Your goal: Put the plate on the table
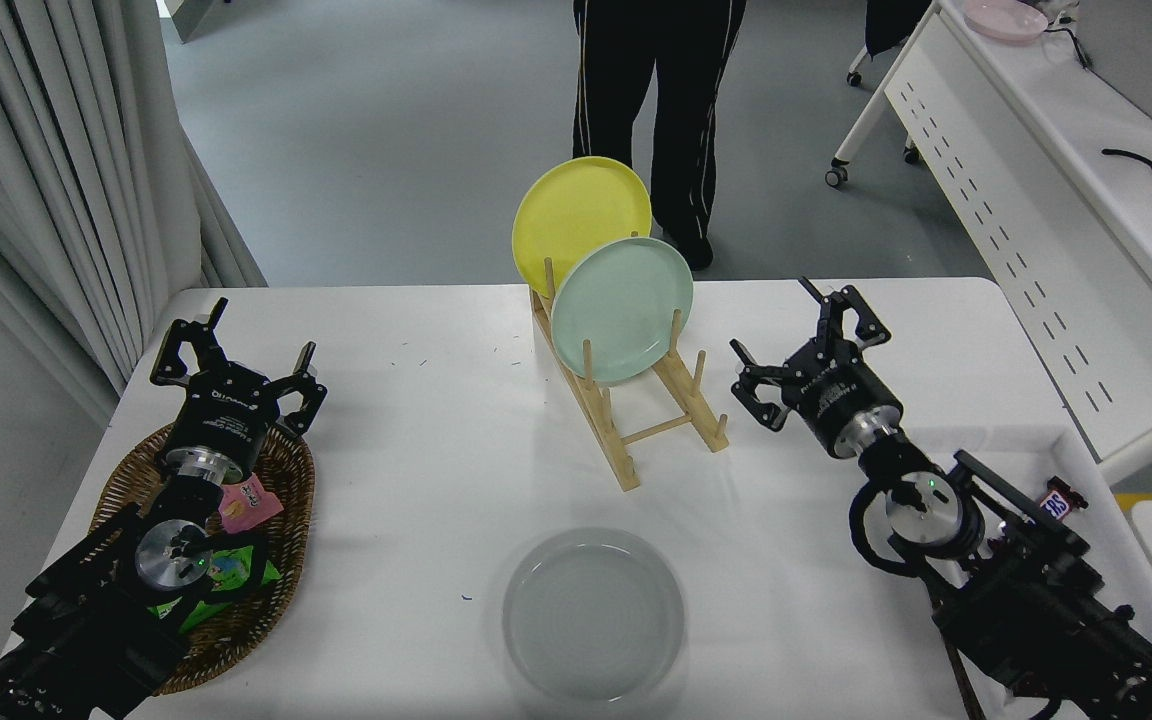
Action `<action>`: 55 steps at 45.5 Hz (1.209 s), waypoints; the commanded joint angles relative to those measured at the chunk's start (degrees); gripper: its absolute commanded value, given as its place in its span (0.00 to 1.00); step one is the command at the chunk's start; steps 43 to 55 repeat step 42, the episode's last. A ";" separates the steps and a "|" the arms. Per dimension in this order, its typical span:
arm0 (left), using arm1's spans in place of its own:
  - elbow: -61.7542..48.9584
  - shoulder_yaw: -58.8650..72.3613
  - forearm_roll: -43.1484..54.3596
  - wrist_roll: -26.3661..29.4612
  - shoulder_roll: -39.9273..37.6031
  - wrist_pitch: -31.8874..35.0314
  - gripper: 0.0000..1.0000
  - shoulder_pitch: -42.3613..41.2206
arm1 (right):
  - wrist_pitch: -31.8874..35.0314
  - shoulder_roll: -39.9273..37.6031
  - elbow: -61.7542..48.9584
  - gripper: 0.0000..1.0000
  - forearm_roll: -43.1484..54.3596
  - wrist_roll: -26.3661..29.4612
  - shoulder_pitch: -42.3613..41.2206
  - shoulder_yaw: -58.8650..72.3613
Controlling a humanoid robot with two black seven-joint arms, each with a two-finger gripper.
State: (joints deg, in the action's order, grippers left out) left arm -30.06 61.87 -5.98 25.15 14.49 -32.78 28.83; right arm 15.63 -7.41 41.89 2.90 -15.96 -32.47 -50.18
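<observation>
Grey plate (593, 615) lies flat on table (416, 450), near-left of right gripper (804, 343), which is spread wide, empty. Placement looks done; only parking left.

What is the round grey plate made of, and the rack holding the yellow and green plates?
The round light grey plate looks like smooth, slightly glossy plastic, maybe melamine: soft reflections and an even colour. The pale slatted rack looks like bare unpainted wood: light tan pegs and rails.
</observation>
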 commanded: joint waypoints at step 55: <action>0.00 0.00 0.01 0.08 0.01 0.00 1.00 0.00 | 1.33 6.53 -12.36 0.99 0.17 -10.84 0.13 -10.55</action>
